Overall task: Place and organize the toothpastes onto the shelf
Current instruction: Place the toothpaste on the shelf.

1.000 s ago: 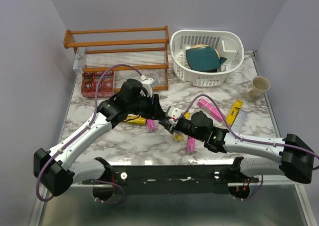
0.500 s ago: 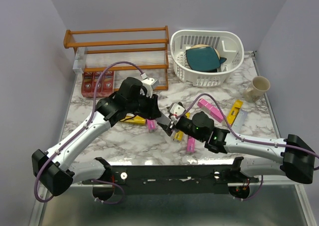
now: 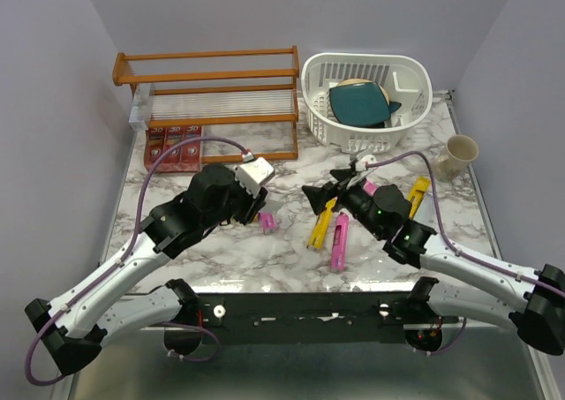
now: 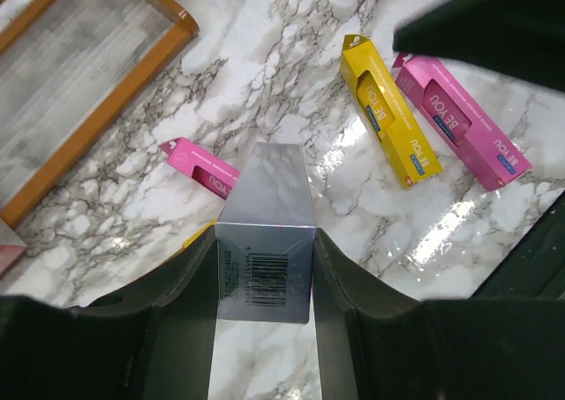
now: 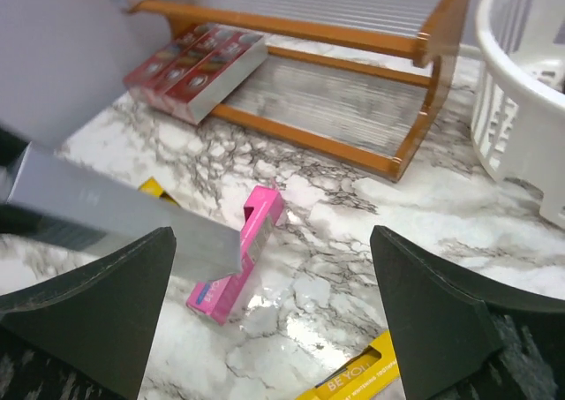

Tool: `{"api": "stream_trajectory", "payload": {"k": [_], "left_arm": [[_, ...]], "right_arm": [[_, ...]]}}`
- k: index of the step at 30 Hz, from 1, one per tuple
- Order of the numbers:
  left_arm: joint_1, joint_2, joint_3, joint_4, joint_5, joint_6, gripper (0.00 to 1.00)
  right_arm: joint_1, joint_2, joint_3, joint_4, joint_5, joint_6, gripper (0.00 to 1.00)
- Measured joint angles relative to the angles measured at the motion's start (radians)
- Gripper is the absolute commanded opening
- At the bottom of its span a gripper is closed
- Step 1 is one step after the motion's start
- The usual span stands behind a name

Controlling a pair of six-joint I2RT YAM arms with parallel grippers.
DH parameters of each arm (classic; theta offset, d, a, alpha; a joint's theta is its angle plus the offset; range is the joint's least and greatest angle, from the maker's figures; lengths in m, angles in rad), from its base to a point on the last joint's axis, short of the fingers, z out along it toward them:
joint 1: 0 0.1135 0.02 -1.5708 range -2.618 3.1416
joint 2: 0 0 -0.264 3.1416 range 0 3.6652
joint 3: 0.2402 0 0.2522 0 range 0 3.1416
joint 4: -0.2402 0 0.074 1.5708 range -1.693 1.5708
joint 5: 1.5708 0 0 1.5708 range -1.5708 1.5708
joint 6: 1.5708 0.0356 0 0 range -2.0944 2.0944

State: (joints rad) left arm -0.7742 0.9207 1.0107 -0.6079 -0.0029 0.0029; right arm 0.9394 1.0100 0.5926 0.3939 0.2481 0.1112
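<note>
From above, the shelf [image 3: 207, 75] stands at the far left of the veined marble table top [image 3: 221, 250]. It is an orange-brown wooden frame with straight rails and a tier of pale clear slats. At its near left corner lie three glossy red cartons [image 3: 173, 146], side by side. To its right sits a white slotted plastic basket [image 3: 408, 122], and a cream mug [image 3: 455, 155] stands at the right edge. The left gripper [image 3: 247, 188] is clamped on a silver carton [image 3: 254, 172] near the table's middle. The right gripper [image 3: 325, 186] is spread wide and empty above a long yellow carton [image 3: 322, 223] and a pink carton [image 3: 339, 241].

The left wrist view shows the silver carton [image 4: 265, 241] pinched between both dark fingers [image 4: 177, 303], its barcoded square end facing the camera. Below it are a short pink carton [image 4: 201, 166], the yellow carton [image 4: 388, 109] and the pink carton [image 4: 463, 122], all flat on the marble.

In the right wrist view the blunt black fingers [image 5: 88, 312] stand far apart. The silver carton [image 5: 115, 206] slants in from the left over the short pink carton [image 5: 238, 254], with the shelf [image 5: 353, 38] and the red cartons [image 5: 194, 60] beyond.
</note>
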Motion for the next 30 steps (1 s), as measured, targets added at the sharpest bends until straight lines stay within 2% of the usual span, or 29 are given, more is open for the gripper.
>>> {"api": "stream_trajectory", "payload": {"k": [3, 7, 13, 17, 21, 30], "left_arm": [[-0.042, -0.058, -0.068, 0.049, -0.042, 0.064, 0.14], [-0.124, -0.1, -0.155, 0.119, -0.118, 0.154, 0.14], [-0.242, -0.101, -0.225, 0.231, -0.253, 0.272, 0.14], [-0.329, -0.114, -0.266, 0.327, -0.324, 0.346, 0.15], [-0.361, -0.117, -0.283, 0.397, -0.347, 0.401, 0.17], [-0.365, -0.111, -0.323, 0.542, -0.304, 0.521, 0.19]], "right_arm": [[-0.111, -0.036, -0.004, -0.032, -0.051, 0.137, 1.0], [-0.277, -0.053, -0.035, -0.044, -0.193, 0.339, 1.0], [-0.399, 0.011, -0.115, 0.043, -0.455, 0.629, 1.0], [-0.432, 0.094, -0.145, 0.143, -0.594, 0.792, 1.0], [-0.442, 0.147, -0.146, 0.209, -0.682, 0.899, 1.0], [-0.444, 0.182, -0.145, 0.238, -0.718, 1.07, 1.0]]}}
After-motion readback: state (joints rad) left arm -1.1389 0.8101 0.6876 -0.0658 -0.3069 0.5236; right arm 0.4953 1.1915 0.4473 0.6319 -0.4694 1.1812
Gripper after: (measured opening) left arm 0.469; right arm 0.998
